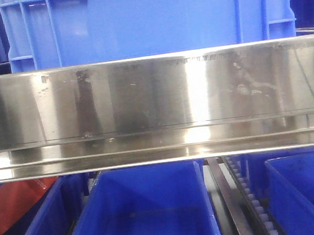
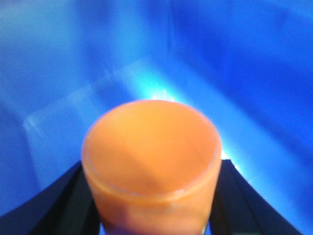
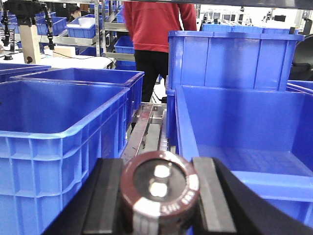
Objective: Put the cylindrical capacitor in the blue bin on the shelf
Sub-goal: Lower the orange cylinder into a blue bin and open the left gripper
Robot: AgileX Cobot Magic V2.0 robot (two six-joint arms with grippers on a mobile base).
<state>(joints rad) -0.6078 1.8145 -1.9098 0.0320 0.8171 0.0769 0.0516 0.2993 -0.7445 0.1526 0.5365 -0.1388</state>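
Right jaws pinch cylindrical capacitor (image 3: 159, 193) before open blue bin (image 3: 244, 122).

— What sort of place is this?
— A warehouse or factory parts store. Blue plastic bins (image 3: 63, 122) stand in rows on a steel shelf (image 1: 154, 95) with white roller tracks (image 1: 261, 208).
— Anything else pointing that way?
— Further racks (image 3: 101, 29) behind carry more of the same bins, and a person in a red top (image 3: 156, 24) stands in the aisle between them.
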